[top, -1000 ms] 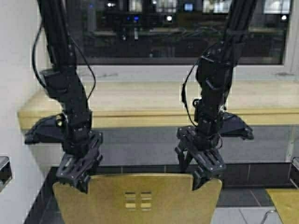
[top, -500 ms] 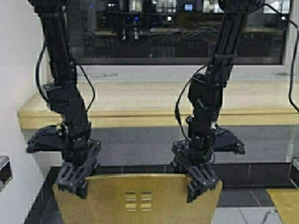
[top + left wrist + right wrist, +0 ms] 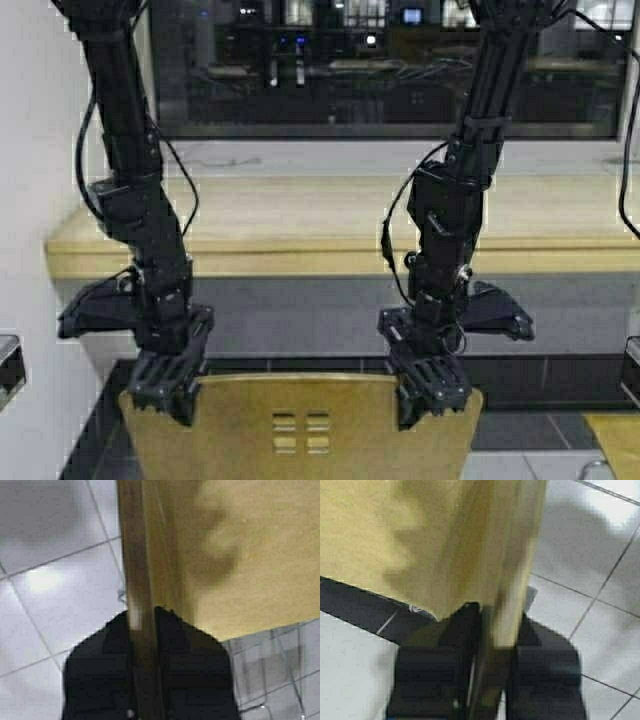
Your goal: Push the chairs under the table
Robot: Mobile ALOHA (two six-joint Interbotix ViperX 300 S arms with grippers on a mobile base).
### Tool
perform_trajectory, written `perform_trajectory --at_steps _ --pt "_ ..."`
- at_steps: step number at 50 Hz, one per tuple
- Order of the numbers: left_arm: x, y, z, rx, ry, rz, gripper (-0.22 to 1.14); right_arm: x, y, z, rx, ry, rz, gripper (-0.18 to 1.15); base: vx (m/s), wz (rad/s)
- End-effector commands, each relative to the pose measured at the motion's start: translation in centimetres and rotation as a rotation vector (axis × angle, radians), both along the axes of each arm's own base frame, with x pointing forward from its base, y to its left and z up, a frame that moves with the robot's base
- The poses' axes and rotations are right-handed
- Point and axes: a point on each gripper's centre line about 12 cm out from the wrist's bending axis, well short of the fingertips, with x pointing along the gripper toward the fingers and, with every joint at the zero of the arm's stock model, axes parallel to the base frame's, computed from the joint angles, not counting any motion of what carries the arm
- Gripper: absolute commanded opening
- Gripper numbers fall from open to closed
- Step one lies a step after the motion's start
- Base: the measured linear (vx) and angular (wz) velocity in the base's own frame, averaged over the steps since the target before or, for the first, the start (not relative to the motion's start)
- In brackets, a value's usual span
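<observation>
A tan-yellow plywood chair (image 3: 300, 430) with small square cutouts stands right in front of me, and only its backrest shows. My left gripper (image 3: 165, 385) is shut on the left part of the backrest's top edge. My right gripper (image 3: 430, 392) is shut on the right part. In the left wrist view the backrest edge (image 3: 142, 580) runs between the fingers of the left gripper (image 3: 142, 625). In the right wrist view the right gripper (image 3: 500, 625) pinches the same backrest (image 3: 445, 540). The table (image 3: 300, 215) lies beyond the chair, its thick front edge facing me.
A white wall (image 3: 30, 200) closes in on the left. A second tan chair (image 3: 618, 432) peeks in at the lower right. A dark window (image 3: 380, 70) runs behind the table. Dark and pale floor tiles (image 3: 530, 420) lie under the table.
Both grippers have come down a little on the backrest's top edge, the right one more, and both arms reach out straighter. The chair looks to stand where it was.
</observation>
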Motion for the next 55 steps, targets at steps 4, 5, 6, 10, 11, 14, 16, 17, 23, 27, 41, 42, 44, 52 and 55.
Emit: perform_trajectory --at_steps 4,5,6,10,11,14,16,17,23,27,41,42,44,52,55 --pt "2.9 -1.4 1.1 -0.013 -0.08 -0.064 0.03 0.3 0.4 0.2 -0.012 -0.022 0.061 0.04 0.11 0.09" --pt "2.9 -1.4 1.1 -0.016 -0.077 -0.065 0.03 0.3 0.5 0.2 -0.011 -0.021 0.061 0.04 0.13 0.08" --pt "2.9 -1.4 1.1 -0.016 -0.075 -0.067 0.03 0.2 0.4 0.2 -0.013 -0.018 0.062 0.04 0.13 0.08" --pt "2.7 -1.4 1.2 -0.017 -0.068 -0.073 0.03 -0.1 0.2 0.1 -0.018 -0.01 0.066 0.04 0.15 0.09" --pt "2.6 -1.4 1.2 -0.018 -0.066 -0.073 0.03 -0.1 0.2 0.1 -0.019 -0.011 0.067 0.04 0.17 0.08" --pt "2.5 -1.4 1.4 -0.017 -0.065 -0.08 0.03 -0.2 0.2 0.1 -0.02 -0.01 0.07 0.04 0.17 0.07" --pt "2.4 -1.5 1.5 -0.018 -0.061 -0.09 0.03 -0.2 0.2 0.1 -0.021 -0.01 0.074 0.04 0.18 0.05" --pt "2.3 -1.5 1.6 -0.021 -0.058 -0.097 0.03 -0.2 0.2 0.2 -0.021 -0.012 0.076 0.04 0.19 0.07" --pt "2.0 -1.4 2.1 -0.02 -0.053 -0.116 0.03 -0.2 0.2 0.6 -0.02 -0.016 0.082 0.04 0.19 0.03" --pt "2.1 -1.5 2.1 -0.021 -0.056 -0.116 0.03 -0.1 0.2 0.7 -0.021 -0.018 0.088 0.04 0.18 -0.03" --pt "2.1 -1.6 2.1 -0.024 -0.054 -0.119 0.03 -0.3 0.3 0.7 -0.019 -0.011 0.113 0.04 0.22 -0.06" --pt "2.1 -1.6 2.1 -0.025 -0.05 -0.119 0.03 -0.4 0.3 0.7 -0.02 -0.009 0.114 0.04 0.24 -0.05" --pt "2.0 -1.5 2.1 -0.022 -0.051 -0.119 0.03 -0.4 0.2 0.8 -0.022 -0.01 0.12 0.04 0.24 -0.05" --pt "1.5 -1.3 1.9 -0.024 -0.03 -0.117 0.03 -0.6 0.1 0.8 -0.025 -0.003 0.135 0.04 0.23 -0.02" --pt "1.6 -1.4 1.9 -0.025 -0.033 -0.117 0.03 -0.7 0.1 0.7 -0.026 -0.002 0.135 0.04 0.24 0.05"
